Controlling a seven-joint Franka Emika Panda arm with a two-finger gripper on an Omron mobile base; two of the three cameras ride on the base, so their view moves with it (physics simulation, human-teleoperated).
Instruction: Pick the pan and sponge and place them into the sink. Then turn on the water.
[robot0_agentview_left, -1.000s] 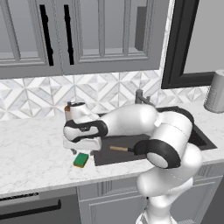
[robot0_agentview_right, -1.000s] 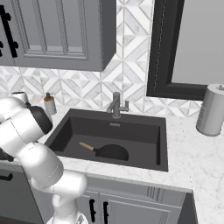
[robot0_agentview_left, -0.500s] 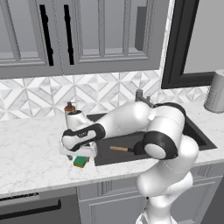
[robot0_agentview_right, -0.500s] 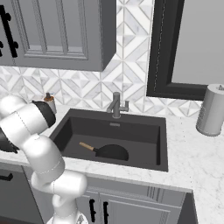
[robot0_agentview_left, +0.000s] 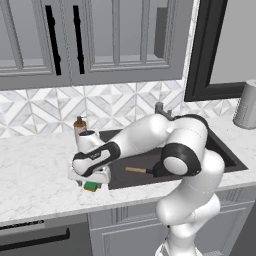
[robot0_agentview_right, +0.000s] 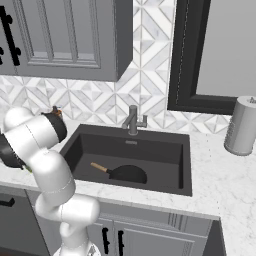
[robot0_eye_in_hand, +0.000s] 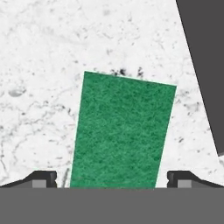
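Gripper (robot0_eye_in_hand: 112, 179) is spread wide with nothing clamped, one dark tip on each side of the sponge (robot0_eye_in_hand: 122, 131), hanging right over it. Hand view gives the close-up: green top lying flat on the marble table (robot0_eye_in_hand: 39, 52), with the dark sink (robot0_eye_in_hand: 205, 52) edge cutting the corner just beside it. Left base view shows the gripper (robot0_agentview_left: 91, 179) low over the sponge (robot0_agentview_left: 91, 186) near the table's front edge, by the sink's (robot0_agentview_left: 227, 155) left rim, plus a soap dispenser (robot0_agentview_left: 79, 124) at the back. Right base view is where you actually see inside: pan (robot0_agentview_right: 127, 174) lying in the sink (robot0_agentview_right: 165, 150) basin, handle pointing left, faucet (robot0_agentview_right: 132, 119) behind it, paper towel roll (robot0_agentview_right: 242, 125) near the table's right end.
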